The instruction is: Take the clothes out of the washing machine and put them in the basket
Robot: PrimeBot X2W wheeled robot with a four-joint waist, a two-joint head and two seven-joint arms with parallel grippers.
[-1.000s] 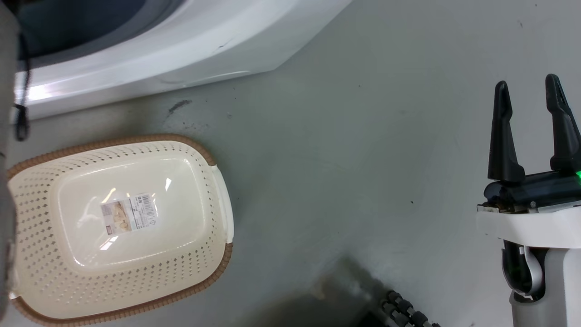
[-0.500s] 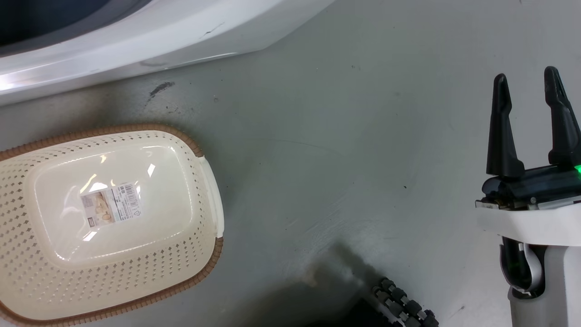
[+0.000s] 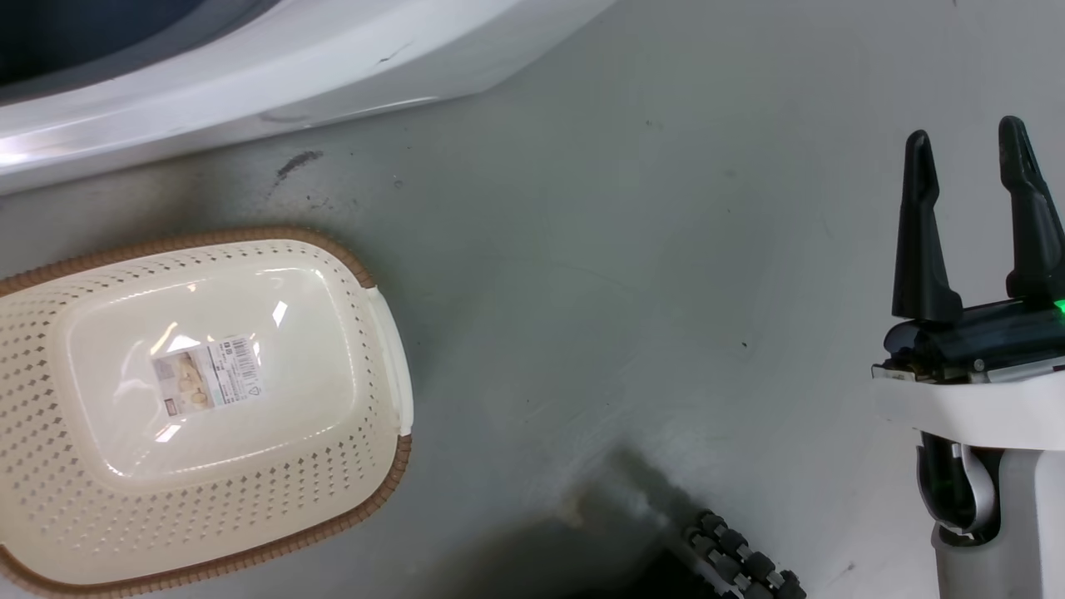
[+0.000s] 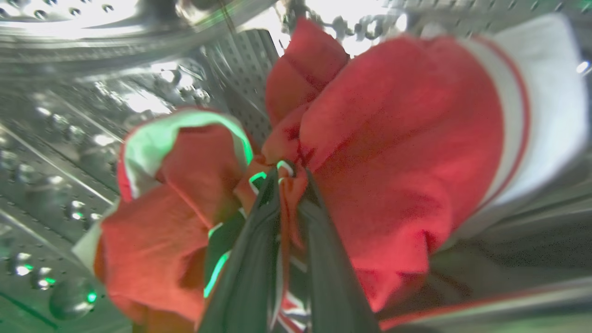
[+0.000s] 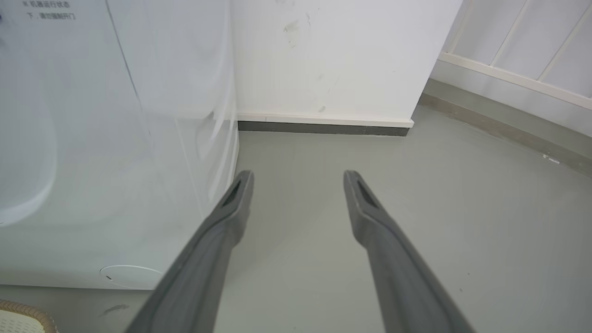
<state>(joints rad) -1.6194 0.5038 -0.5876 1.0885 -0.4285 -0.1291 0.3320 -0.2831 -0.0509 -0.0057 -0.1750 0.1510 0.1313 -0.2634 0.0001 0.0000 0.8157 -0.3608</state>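
In the left wrist view my left gripper (image 4: 289,175) is inside the washing machine's perforated steel drum (image 4: 69,115), shut on a bunched fold of the red clothes (image 4: 397,138). A broad white trim (image 4: 532,106) shows at the right, and a white-edged red fold (image 4: 185,185) hangs at the left. The machine's white front (image 3: 250,75) runs along the top of the head view. Below it on the floor stands the cream basket (image 3: 366,274) with its brown rim, holding only a label sticker. My right gripper (image 3: 965,137) hovers open over bare floor at the right, fingers (image 5: 236,203) spread.
Grey floor (image 3: 624,291) lies between the basket and my right arm. A dark roller wheel (image 3: 740,566) of my base shows at the bottom edge. In the right wrist view the machine's side (image 5: 115,138) meets a white wall with a dark skirting (image 5: 323,127).
The head camera shifted, so the basket and machine sit further left. A pale forearm at the left edge one second ago has left the picture. The right gripper keeps its place and stays open.
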